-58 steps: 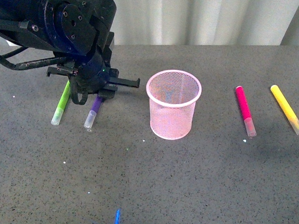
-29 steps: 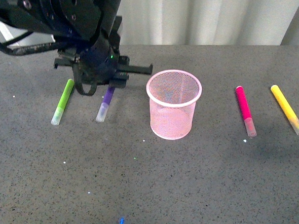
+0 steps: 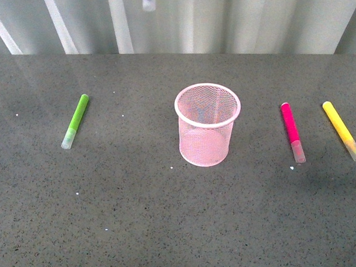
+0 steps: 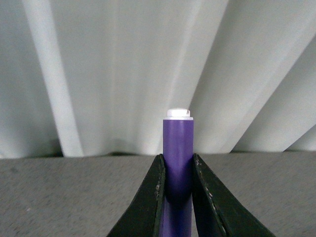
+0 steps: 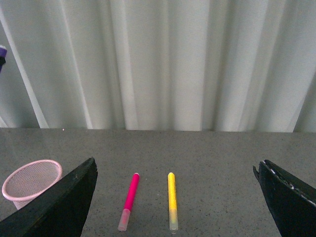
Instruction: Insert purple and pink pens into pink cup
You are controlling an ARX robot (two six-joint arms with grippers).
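The pink mesh cup [image 3: 208, 124] stands upright mid-table and looks empty; it also shows in the right wrist view [image 5: 30, 181]. The pink pen [image 3: 292, 132] lies to its right, clear cap toward me, also in the right wrist view [image 5: 129, 199]. My left gripper [image 4: 177, 170] is shut on the purple pen [image 4: 178, 153], held upright high above the table. Only the pen's clear-capped tip [image 3: 149, 0] shows at the front view's top edge, left of the cup. My right gripper [image 5: 173, 197] is open, above the table facing the pink pen.
A lime green marker [image 3: 75, 120] lies at the left. A yellow marker [image 3: 342, 130] lies right of the pink pen, also in the right wrist view [image 5: 171, 200]. A pale curtain [image 3: 231, 15] hangs behind the table's far edge.
My left arm has lifted the purple pen off the table and risen out of the front view. Only the pen's tip still shows at the top.
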